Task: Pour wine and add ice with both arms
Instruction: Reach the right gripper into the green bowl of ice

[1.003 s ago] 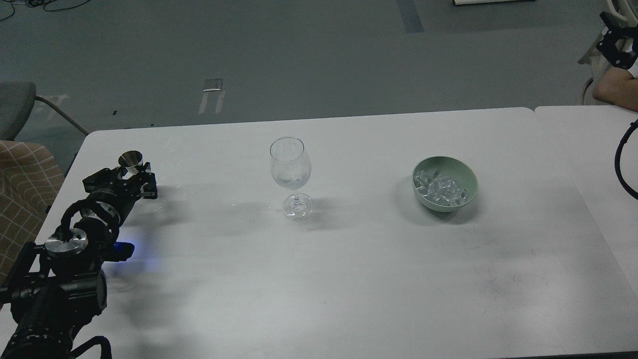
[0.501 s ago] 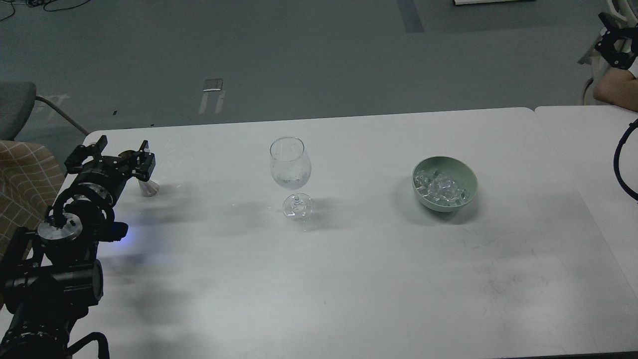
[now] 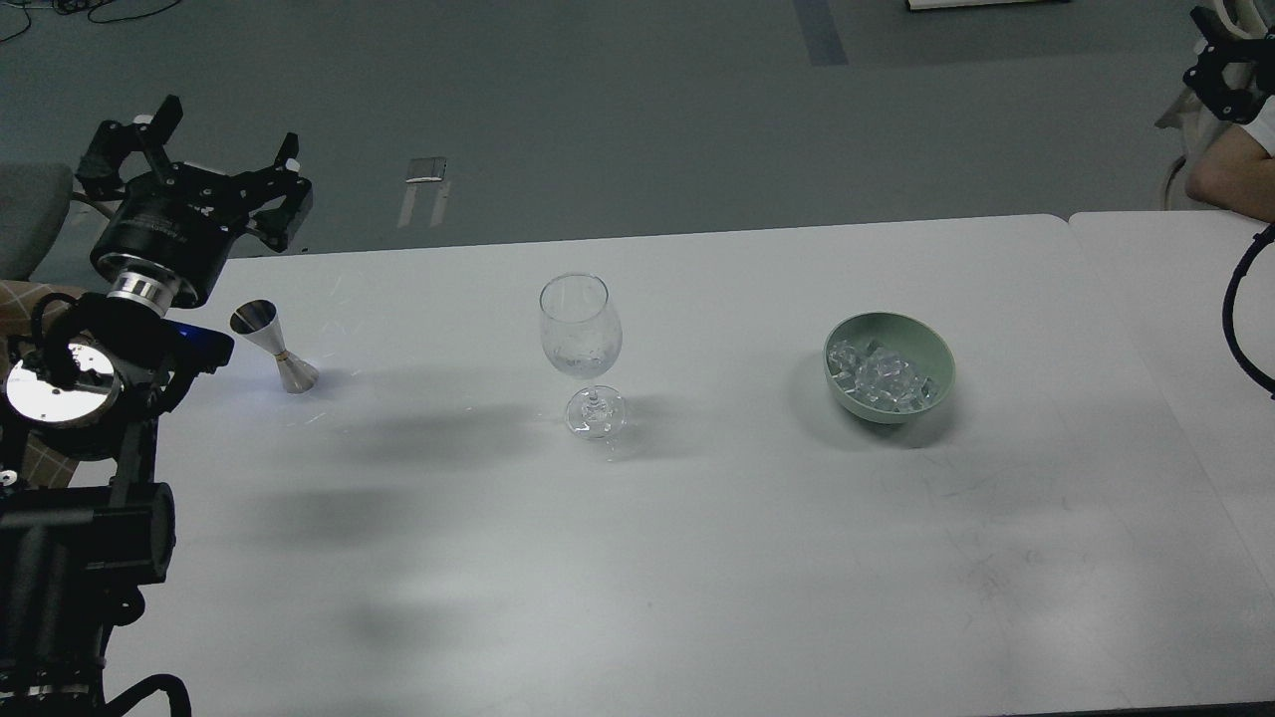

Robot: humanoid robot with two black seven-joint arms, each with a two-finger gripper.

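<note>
A clear wine glass (image 3: pixel 581 339) stands upright at the middle of the white table (image 3: pixel 637 558). A small metal jigger (image 3: pixel 275 345) stands on the table at the left. A green bowl (image 3: pixel 938 351) at the right holds several clear ice cubes (image 3: pixel 882 376). My left gripper (image 3: pixel 199 159) is open and empty, raised above and behind the jigger, past the table's far left corner. My right gripper (image 3: pixel 1220 62) is small and dark at the top right edge, far from the bowl, and its fingers cannot be told apart.
A second white table (image 3: pixel 1165 299) adjoins on the right. A person's forearm (image 3: pixel 1230 171) shows at the top right beside my right gripper. A grey chair (image 3: pixel 30 209) stands at the left edge. My right arm's black cable (image 3: pixel 1240 319) loops at the right edge.
My left gripper was low around the jigger. It has opened wide and risen up and back, leaving the jigger standing on the table. The glass and bowl have not moved.
</note>
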